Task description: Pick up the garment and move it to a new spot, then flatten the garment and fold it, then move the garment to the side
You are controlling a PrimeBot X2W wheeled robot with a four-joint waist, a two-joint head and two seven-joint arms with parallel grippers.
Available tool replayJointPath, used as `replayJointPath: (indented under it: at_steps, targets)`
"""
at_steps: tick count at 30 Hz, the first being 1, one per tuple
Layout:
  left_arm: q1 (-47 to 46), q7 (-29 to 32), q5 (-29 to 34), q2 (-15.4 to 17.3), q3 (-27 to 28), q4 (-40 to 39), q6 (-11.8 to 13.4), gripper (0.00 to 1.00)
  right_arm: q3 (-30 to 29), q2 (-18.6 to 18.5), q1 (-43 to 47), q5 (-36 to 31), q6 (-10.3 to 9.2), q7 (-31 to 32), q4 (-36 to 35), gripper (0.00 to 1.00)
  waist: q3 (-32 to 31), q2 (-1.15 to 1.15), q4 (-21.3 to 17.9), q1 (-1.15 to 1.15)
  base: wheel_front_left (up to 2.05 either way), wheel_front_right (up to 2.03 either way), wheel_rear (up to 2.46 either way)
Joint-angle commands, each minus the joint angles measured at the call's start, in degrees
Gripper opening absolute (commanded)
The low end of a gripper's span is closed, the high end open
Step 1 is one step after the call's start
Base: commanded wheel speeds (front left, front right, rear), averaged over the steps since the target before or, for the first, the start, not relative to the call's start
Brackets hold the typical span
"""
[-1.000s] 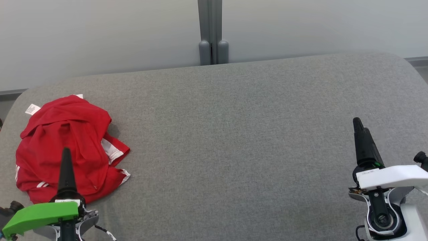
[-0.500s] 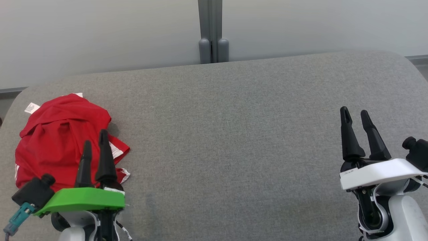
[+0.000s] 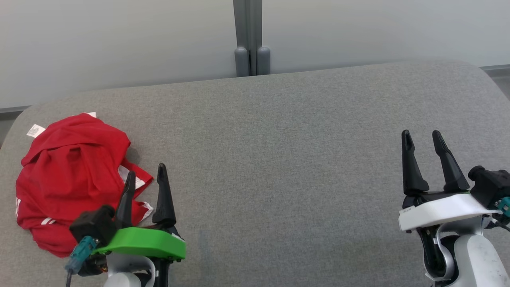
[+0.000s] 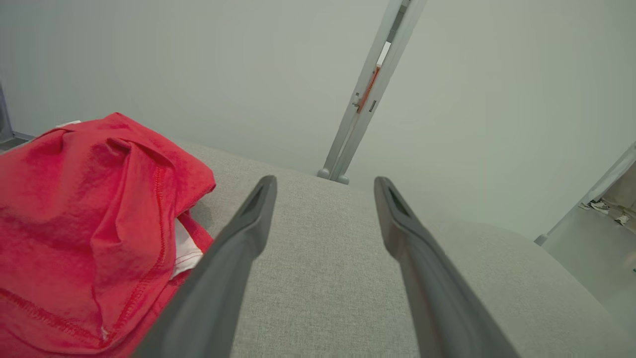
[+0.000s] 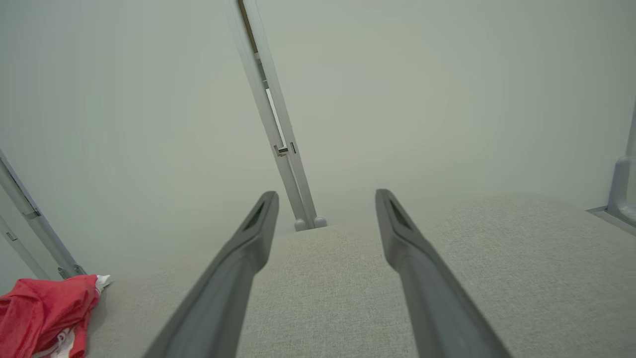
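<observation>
A crumpled red garment (image 3: 67, 175) with white stripes and a white label lies in a heap at the far left of the grey table (image 3: 279, 159). In the left wrist view the garment (image 4: 74, 223) bulks at the left, and in the right wrist view the garment (image 5: 39, 308) sits at the lower left corner. My left gripper (image 3: 145, 177) is open, hovering at the heap's right edge, its left finger (image 3: 126, 199) over the red cloth, nothing held. Far off at the right, my right gripper (image 3: 421, 137) is open and empty above bare table.
A pale wall with a grey vertical post (image 3: 248, 38) stands behind the table's far edge. The table's corners are rounded, and its left edge (image 3: 10, 127) runs close to the garment. Wide grey table surface stretches between the two grippers.
My left gripper has shifted right, from over the garment's middle to its right edge, and turned so both fingers show spread. The right gripper has turned likewise and moved slightly left.
</observation>
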Motion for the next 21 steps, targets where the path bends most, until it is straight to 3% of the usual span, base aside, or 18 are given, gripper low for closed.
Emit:
replayJointPath:
  at_steps: [1,15,21]
  targets:
    - [-0.63,-0.68,2.00,1.05,-1.08,-0.26,1.02,1.00,-0.03,-0.10,-0.26,-2.79,0.13,-0.76,-0.51,1.00,-0.02,0.00,-0.04,0.00,0.00,0.00,0.00]
    - [-2.36,-2.76,10.35,5.29,-10.03,1.53,9.03,1.00,0.61,0.38,-0.13,-14.26,0.13,-2.78,0.78,1.00,-0.11,0.00,-0.08,0.00,0.00,0.00,0.00]
    - [-2.90,-3.59,12.09,6.13,-12.05,1.50,11.65,1.00,1.25,0.37,-0.17,-14.72,0.14,-3.62,0.66,1.00,-0.08,0.00,0.01,0.00,0.00,0.00,0.00]
